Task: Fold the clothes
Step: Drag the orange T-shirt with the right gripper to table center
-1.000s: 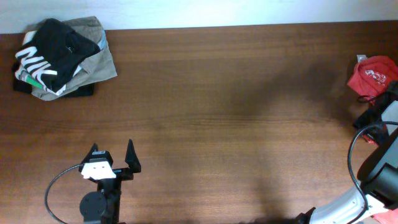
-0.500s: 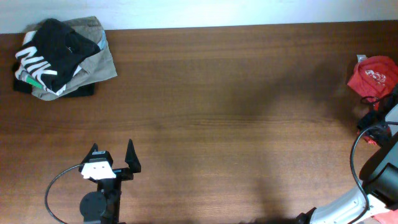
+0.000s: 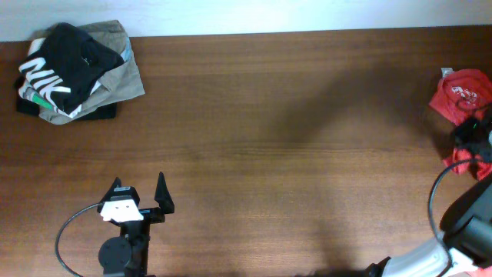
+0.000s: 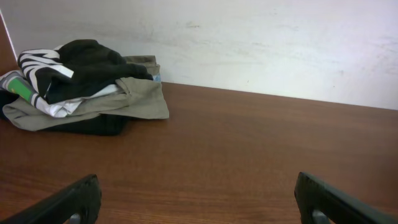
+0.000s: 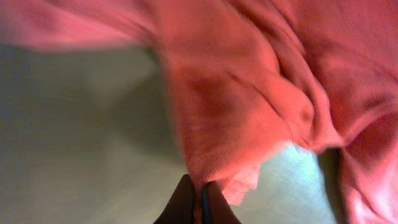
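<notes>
Brown wood-grain table [image 3: 254, 154], white wall [image 4: 261, 43] along its far edge.

Red-orange T-shirt [image 3: 460, 91]: bunched at the table's far right edge. It has a small white print on top, too small to read.

Right gripper [image 5: 199, 198]: fingers pressed together, with a fold of the shirt's fabric pinched between the tips. Wrist view is blurred.

Left gripper [image 3: 139, 183]: near the front left, fingers spread wide, holding nothing and well apart from any cloth.

Back left corner: black garment [image 3: 69, 58] on a khaki garment [image 3: 123, 77]. It has big white block letters, creased. "NIK" can be made out, the rest is hidden.
</notes>
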Robot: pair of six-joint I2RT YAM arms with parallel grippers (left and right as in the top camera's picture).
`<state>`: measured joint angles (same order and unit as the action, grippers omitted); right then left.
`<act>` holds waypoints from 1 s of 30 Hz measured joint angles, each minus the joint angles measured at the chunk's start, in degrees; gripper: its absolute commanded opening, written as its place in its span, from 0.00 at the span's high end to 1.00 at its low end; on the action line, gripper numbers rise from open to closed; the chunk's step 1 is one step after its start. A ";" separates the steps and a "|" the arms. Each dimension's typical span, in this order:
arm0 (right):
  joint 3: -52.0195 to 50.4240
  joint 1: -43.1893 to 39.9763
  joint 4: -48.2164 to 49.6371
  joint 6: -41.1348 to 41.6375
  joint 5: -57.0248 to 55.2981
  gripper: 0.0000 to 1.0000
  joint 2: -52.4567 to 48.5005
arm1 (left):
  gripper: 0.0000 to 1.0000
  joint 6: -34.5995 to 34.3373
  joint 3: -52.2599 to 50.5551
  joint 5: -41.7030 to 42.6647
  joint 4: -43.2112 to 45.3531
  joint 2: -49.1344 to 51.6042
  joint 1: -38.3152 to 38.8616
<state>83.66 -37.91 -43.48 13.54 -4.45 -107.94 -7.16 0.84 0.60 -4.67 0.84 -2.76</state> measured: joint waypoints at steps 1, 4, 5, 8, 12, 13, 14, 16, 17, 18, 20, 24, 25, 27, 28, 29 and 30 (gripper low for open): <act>1.70 1.55 0.17 -0.02 3.26 0.96 2.95 | 0.01 0.00 0.00 -0.02 0.00 0.00 0.00; 3.48 9.18 1.79 0.00 11.21 0.96 8.57 | 0.01 0.00 0.00 -0.02 0.00 0.00 0.00; 3.54 12.41 2.08 0.42 12.83 0.96 8.76 | 0.01 -0.02 0.00 0.00 0.00 0.00 0.00; 3.43 26.95 4.68 3.74 16.41 0.96 7.61 | 0.01 0.00 0.00 -0.02 0.00 0.00 0.00; 3.37 50.58 14.97 9.57 18.05 0.96 4.55 | 0.01 0.00 0.00 -0.02 0.00 -0.04 0.00; 3.32 58.51 18.64 11.61 18.51 0.96 3.54 | 0.01 0.00 0.00 -0.02 -0.02 -0.07 0.00; 3.34 64.04 20.81 13.09 19.19 0.94 2.73 | 0.01 0.00 0.00 0.00 -0.02 -0.07 0.00; 3.34 72.37 25.53 15.52 19.30 0.72 0.61 | 0.01 -0.02 0.00 -0.02 0.00 -0.07 0.00; 3.34 74.60 26.10 15.85 19.39 0.71 -0.17 | 0.01 0.00 0.00 -0.02 -0.02 -0.07 0.00; 3.34 77.07 25.99 16.24 19.32 0.65 -0.92 | 0.01 0.00 0.00 -0.02 0.00 -0.04 0.00; 3.34 81.59 25.57 15.78 18.69 0.63 -1.97 | 0.01 0.00 0.00 -0.02 0.00 -0.07 0.00; 5.01 78.12 17.31 14.23 16.79 0.23 -1.66 | 0.01 0.00 0.00 -0.02 -0.02 -0.07 0.00; 7.02 74.58 12.11 13.40 16.22 0.16 -1.29 | 0.01 0.00 0.00 -0.02 0.00 -0.07 0.00; 12.55 65.88 1.57 12.15 14.14 0.00 0.07 | 0.01 0.00 0.00 -0.02 -0.02 -0.07 0.00; 14.88 60.06 -2.95 11.67 12.96 0.01 1.22 | 0.01 0.00 0.00 0.00 -0.02 -0.07 0.00; 16.02 55.28 -5.64 11.39 12.33 0.01 2.23 | 0.01 0.00 0.00 -0.02 0.00 -0.04 0.00; 17.00 47.36 -12.98 11.26 11.34 0.02 3.13 | 0.01 0.00 0.00 -0.02 0.00 -0.07 0.00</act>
<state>100.66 9.45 -56.47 24.80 6.90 -104.81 -7.16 0.84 0.58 -4.67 0.78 -2.76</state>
